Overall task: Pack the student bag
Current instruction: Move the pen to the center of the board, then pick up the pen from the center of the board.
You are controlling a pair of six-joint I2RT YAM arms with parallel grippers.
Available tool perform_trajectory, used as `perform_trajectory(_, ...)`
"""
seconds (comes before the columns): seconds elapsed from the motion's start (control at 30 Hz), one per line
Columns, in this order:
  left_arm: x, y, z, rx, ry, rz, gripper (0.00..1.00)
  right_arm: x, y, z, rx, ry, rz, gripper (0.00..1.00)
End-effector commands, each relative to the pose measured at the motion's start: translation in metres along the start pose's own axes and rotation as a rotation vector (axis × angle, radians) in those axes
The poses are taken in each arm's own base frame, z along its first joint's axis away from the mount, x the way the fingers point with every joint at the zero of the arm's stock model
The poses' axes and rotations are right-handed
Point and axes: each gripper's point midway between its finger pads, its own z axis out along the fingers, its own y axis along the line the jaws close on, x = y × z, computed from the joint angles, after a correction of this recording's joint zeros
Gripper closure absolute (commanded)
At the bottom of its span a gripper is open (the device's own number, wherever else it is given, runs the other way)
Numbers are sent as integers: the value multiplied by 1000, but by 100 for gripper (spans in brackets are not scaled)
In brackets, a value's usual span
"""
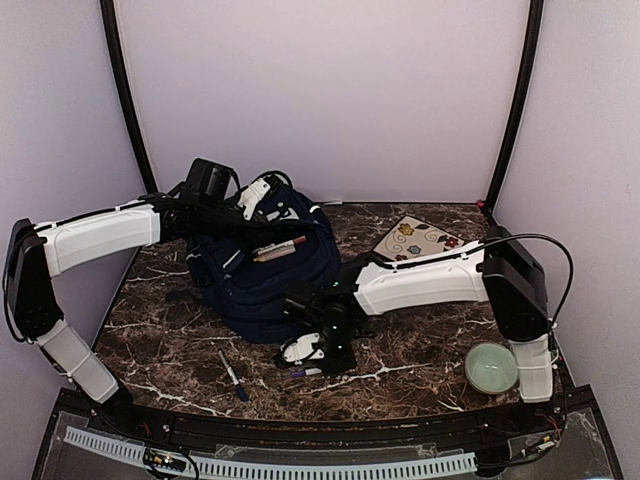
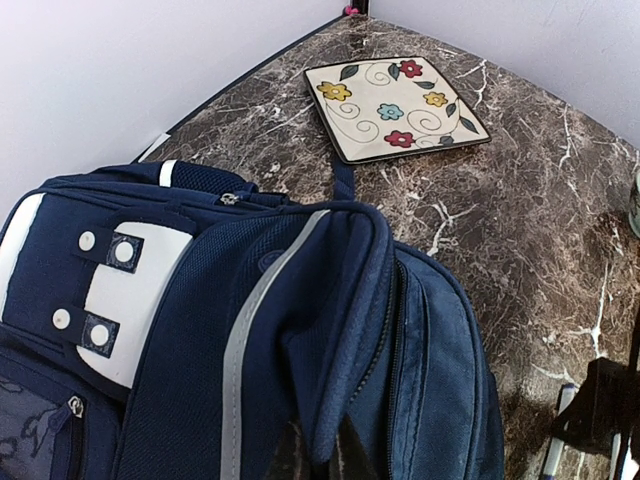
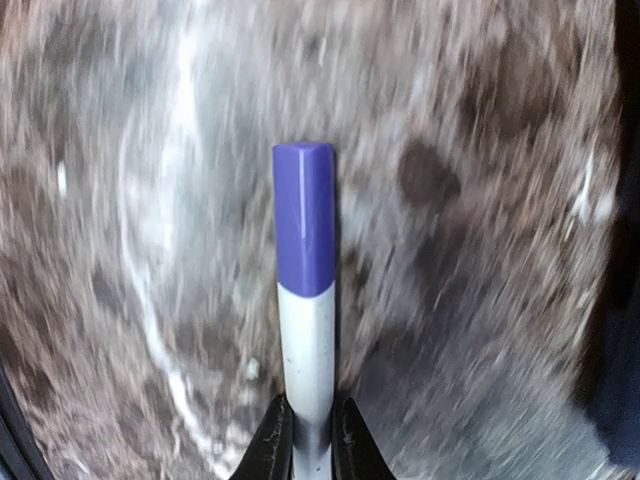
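The student bag [image 1: 262,272] is a navy backpack lying at the table's centre-left; the left wrist view shows its white patch [image 2: 120,290] and grey trim. My left gripper [image 1: 278,210] is over the bag's top, shut on a fold of its blue flap [image 2: 325,420]. A reddish pen [image 1: 279,249] lies inside the open bag. My right gripper [image 1: 310,363] is low over the table just in front of the bag, shut on a white marker with a purple cap [image 3: 305,330]. The marker's cap points away from the fingers [image 3: 272,445]. The right wrist view is blurred.
A blue pen [image 1: 233,376] lies on the marble table [image 1: 400,360] near the front left. A square flowered plate [image 1: 415,240] sits at the back right and also shows in the left wrist view [image 2: 395,105]. A pale green bowl [image 1: 491,367] stands at the front right.
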Motion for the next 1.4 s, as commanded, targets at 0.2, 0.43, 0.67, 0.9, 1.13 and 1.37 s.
perform_trajectory(0.2,-34,-11,-7,52,-114,22,100,34,8,-21,-11,10,-7,65)
perform_trajectory(0.43,-32,-11,-4,57,-106,19,100,15,6,-11,-67,7,42,63)
perform_trajectory(0.67,-31,-11,-4,55,-102,17,100,29,11,-1,-55,118,33,64)
perform_trajectory(0.9,-30,-12,-2,61,-99,16,100,49,27,5,-62,200,18,73)
perform_trajectory(1.13,-29,-11,0,62,-94,13,100,45,22,0,-48,197,32,86)
perform_trajectory(1.37,-31,-10,-2,53,-102,16,100,32,-11,-23,78,160,4,91)
